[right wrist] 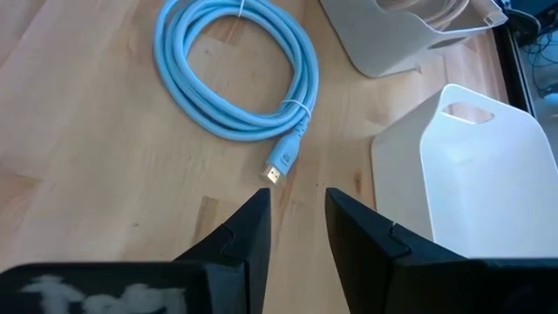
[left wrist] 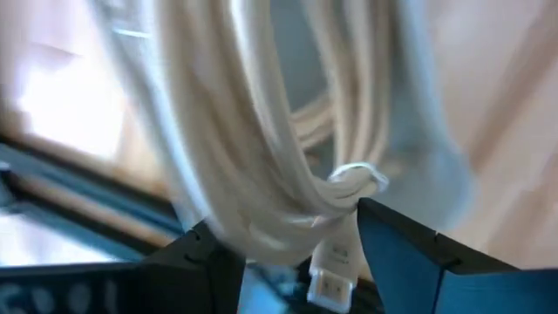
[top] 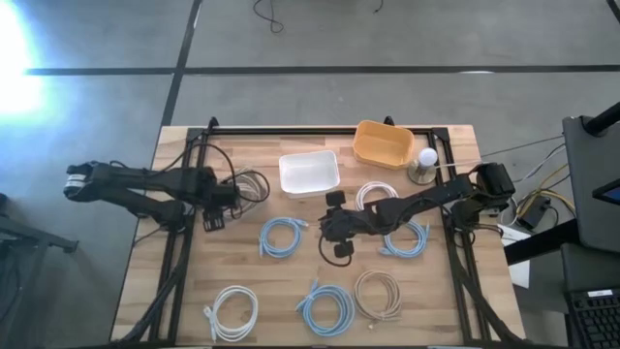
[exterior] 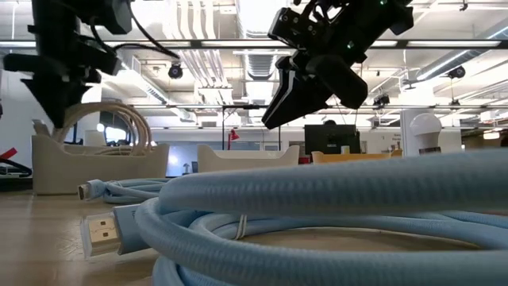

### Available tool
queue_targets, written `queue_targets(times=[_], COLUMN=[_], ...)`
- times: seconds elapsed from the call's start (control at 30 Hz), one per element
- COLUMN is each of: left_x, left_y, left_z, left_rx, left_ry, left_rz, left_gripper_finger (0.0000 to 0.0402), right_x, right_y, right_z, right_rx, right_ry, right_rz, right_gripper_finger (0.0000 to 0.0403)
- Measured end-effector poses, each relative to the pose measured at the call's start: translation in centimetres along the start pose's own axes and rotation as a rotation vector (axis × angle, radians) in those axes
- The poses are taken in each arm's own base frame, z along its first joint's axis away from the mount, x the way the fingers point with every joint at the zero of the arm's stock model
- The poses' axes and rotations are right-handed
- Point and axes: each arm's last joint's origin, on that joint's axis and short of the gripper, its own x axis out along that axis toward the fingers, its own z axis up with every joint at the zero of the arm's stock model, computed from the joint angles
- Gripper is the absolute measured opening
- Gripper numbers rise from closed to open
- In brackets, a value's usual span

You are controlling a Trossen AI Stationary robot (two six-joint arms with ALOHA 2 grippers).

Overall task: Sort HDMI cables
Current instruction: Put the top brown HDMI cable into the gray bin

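Observation:
My left gripper (top: 221, 197) is opening to let go of a beige HDMI cable coil (top: 250, 184) over a beige bin (exterior: 95, 163) at the table's left. In the low view that coil (exterior: 111, 123) stands above the bin's rim, its lower part hidden. My right gripper (top: 334, 231) hovers open and empty over the table's middle, with a light blue coil (right wrist: 235, 70) lying flat beyond its fingertips (right wrist: 295, 205) and the white bin (right wrist: 488, 174) beside it. Further coils lie flat on the table: white (top: 232, 308), blue (top: 326, 308), beige (top: 378, 294), blue (top: 407, 237), and white (top: 378, 197) under the right arm. My left gripper releases the beige coil's bundled strands (left wrist: 288, 209) from between its two fingers (left wrist: 209, 257), close to the wire tie (left wrist: 356, 179) and the plug (left wrist: 331, 279). Several turns of cable are between the parted fingers. The coil is lifted, and its lower part is hidden by the bin's wall.
An orange bin (top: 383, 143) and the white bin (top: 310, 173) stand along the far edge, with a bulb on a round base (top: 426, 163) to their right. Black frame rails (top: 194, 242) run down both table sides. Bare wood lies between the coils.

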Motion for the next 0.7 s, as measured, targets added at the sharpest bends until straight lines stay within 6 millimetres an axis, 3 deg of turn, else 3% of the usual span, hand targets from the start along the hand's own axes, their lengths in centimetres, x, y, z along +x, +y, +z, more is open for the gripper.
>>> queue_targets(times=[0.13,0.7], left_x=[-0.57,-0.72], left_y=[0.50,0.54], left_z=[0.07,0.35], left_rx=[0.000,-0.111], left_ry=[-0.026,-0.063], left_rz=[0.115,0.130], left_gripper_finger=[0.0206,0.0206], right_x=[0.01,0.06], right_y=[-0.04,0.04], right_z=[0.00,-0.15], right_rx=[-0.001,0.072], right_ry=[0.000,0.000], right_rz=[-0.001,0.001], right_gripper_finger=[0.0113,0.0147])
